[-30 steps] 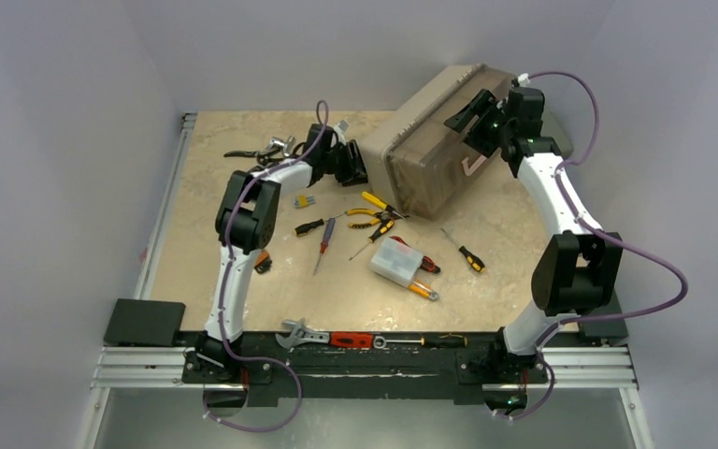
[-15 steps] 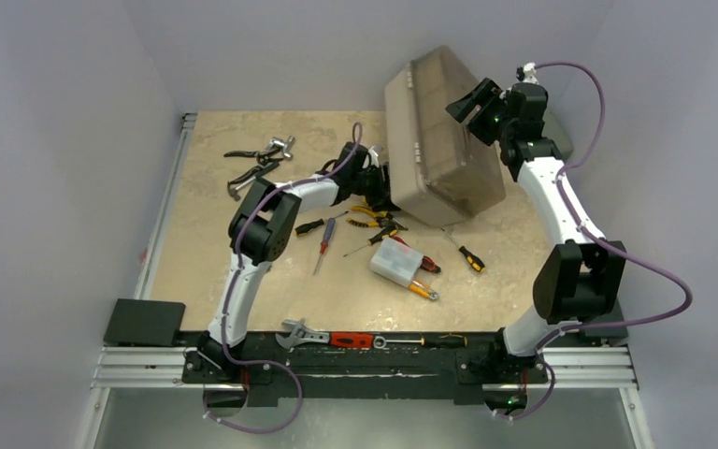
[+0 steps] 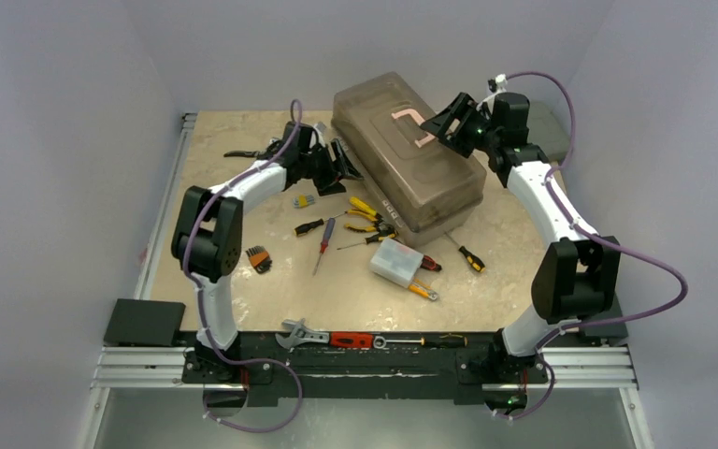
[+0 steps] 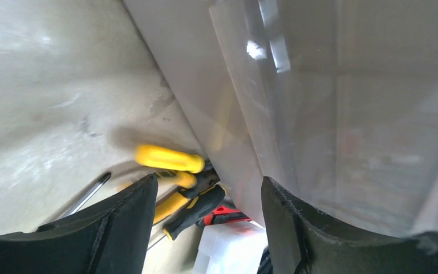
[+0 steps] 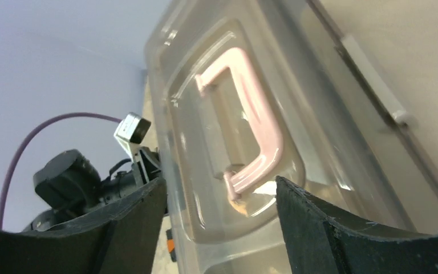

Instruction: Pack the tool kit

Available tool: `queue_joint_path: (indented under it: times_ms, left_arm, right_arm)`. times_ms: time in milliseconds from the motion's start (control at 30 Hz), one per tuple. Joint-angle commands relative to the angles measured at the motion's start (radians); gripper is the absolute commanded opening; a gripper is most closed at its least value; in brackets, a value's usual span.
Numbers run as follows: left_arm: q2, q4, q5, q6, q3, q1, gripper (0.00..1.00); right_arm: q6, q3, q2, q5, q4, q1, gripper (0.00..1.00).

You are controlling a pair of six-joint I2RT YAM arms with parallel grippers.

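Observation:
The beige toolbox (image 3: 409,178) stands upright at the back of the table, its smoky lid shut and its pinkish handle (image 3: 412,125) on top. My right gripper (image 3: 446,124) is open just right of the handle. In the right wrist view the handle (image 5: 245,128) lies beyond the spread jaws of that gripper (image 5: 219,228), untouched. My left gripper (image 3: 338,165) is open beside the toolbox's left wall (image 4: 342,114), empty. Yellow-handled pliers (image 3: 370,211) and small screwdrivers (image 3: 323,245) lie loose in front of the box. The pliers also show in the left wrist view (image 4: 168,161).
A small flat whitish case (image 3: 396,261) lies mid-table on a red-and-orange tool. Another screwdriver (image 3: 466,253) lies right of it. Black pliers (image 3: 257,152) lie at the back left, a bit holder (image 3: 258,258) at left. A wrench (image 3: 303,333) and other tools lie on the front rail.
The toolbox has gone from tipped and raised to upright on the table, handle on top. My left gripper has pulled back to its left side; my right gripper sits by the handle.

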Motion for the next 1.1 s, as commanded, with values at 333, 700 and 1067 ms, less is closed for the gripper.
queue_joint_path:
  times_ms: [333, 700, 1067]
  left_arm:
    - [-0.307, 0.039, -0.133, 0.023, -0.178, 0.042, 0.71]
    - [-0.227, 0.144, -0.153, -0.069, -0.114, -0.043, 0.77]
    - [-0.061, 0.253, -0.148, -0.148, 0.005, -0.047, 0.75]
  right_arm:
    - [-0.235, 0.249, -0.008, 0.071, -0.287, -0.012, 0.82]
    - [-0.305, 0.156, 0.072, 0.004, -0.299, -0.132, 0.88]
    - [-0.323, -0.172, -0.063, -0.195, -0.182, -0.116, 0.82]
